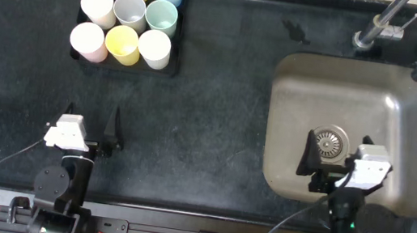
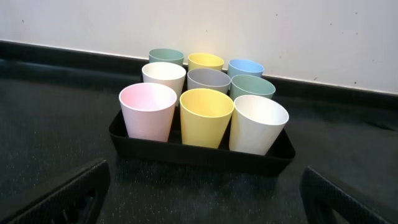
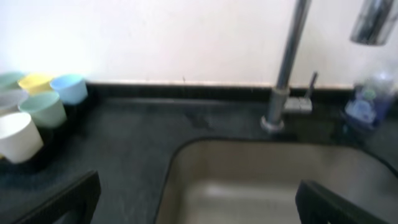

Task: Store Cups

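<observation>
Dark speckled countertop [image 1: 212,92] below a pale wall [image 2: 280,31], with a steel sink [image 1: 295,80] sunk into it. Well to the left of the sink, toward the back edge: a black tray [image 2: 199,158], packed with nine upright cups [image 1: 130,11] in three rows of three, close together. Farthest from the arms, green, yellow, blue; in the middle row, white, grey, green; nearest, pink, yellow, white. Also left of the sink, nearer the front edge than the tray: left gripper [image 1: 93,121], fingers spread wide with nothing between them, facing the tray from well short of it. Over the sink's basin, just beside the drain [image 1: 330,140]: right gripper [image 1: 337,155], likewise wide apart and holding nothing. Behind the sink, at its back rim, a metal faucet [image 1: 381,25].
</observation>
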